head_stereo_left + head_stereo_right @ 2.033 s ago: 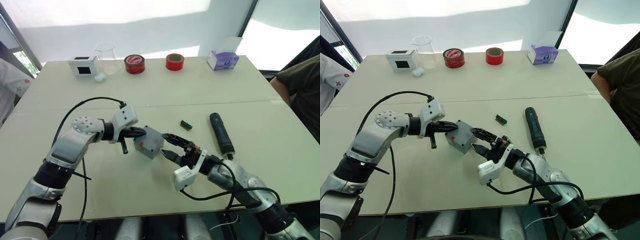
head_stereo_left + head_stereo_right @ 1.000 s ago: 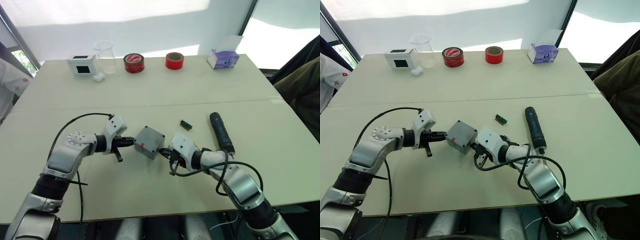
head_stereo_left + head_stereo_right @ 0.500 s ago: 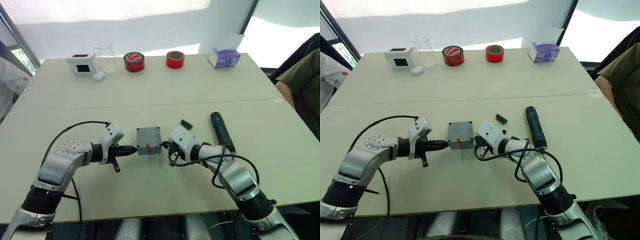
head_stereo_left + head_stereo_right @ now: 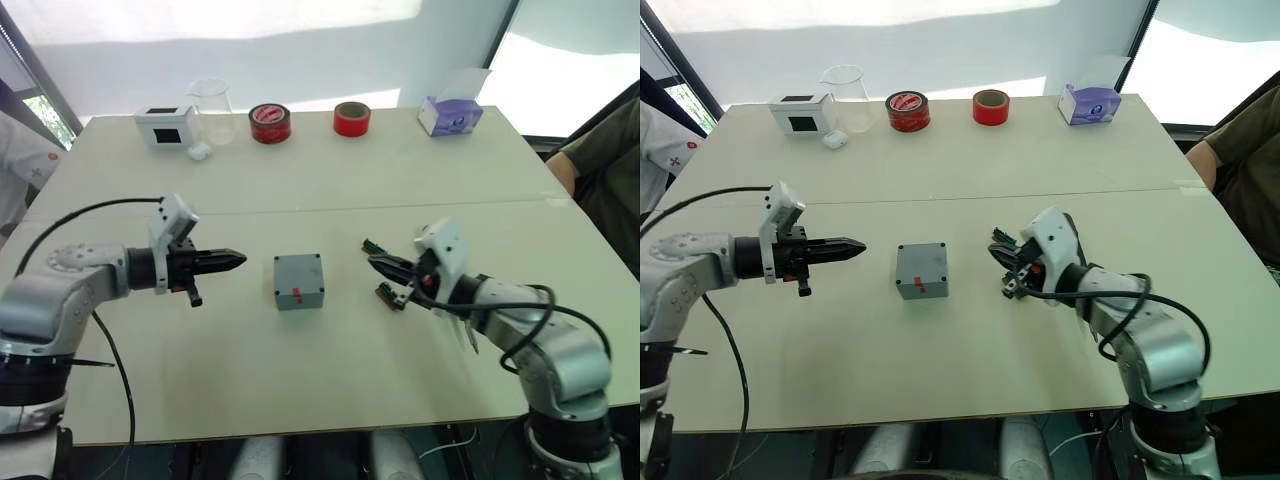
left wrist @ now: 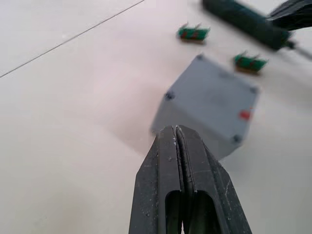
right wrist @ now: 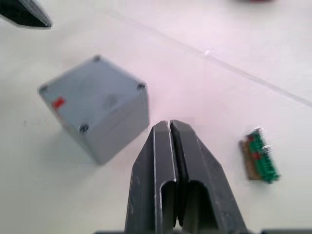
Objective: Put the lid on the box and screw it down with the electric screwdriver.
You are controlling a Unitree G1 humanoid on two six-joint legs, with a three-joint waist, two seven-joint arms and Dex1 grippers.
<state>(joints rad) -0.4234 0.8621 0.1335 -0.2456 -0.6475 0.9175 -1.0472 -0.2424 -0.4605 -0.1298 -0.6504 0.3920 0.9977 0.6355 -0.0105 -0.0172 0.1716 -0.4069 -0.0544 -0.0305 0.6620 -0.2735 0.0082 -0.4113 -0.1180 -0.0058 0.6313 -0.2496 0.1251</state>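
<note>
While flanking the box (image 4: 298, 280) with left fingers (image 5: 163, 161) and right fingers (image 6: 156, 161) closed, empty: open right wide, take screwdriver (image 5: 243, 22) mid-barrel, brace box.

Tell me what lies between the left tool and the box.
Bare tabletop: in the left eye view, nothing lies between the left tool and the box.

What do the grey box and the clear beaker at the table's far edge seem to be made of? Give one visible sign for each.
Grey box: probably moulded plastic, going by its matt, even grey faces, rounded edges and recessed corner screw holes. Beaker: glass or clear plastic; it is see-through with a glossy rim, and the look alone does not settle which.
</note>
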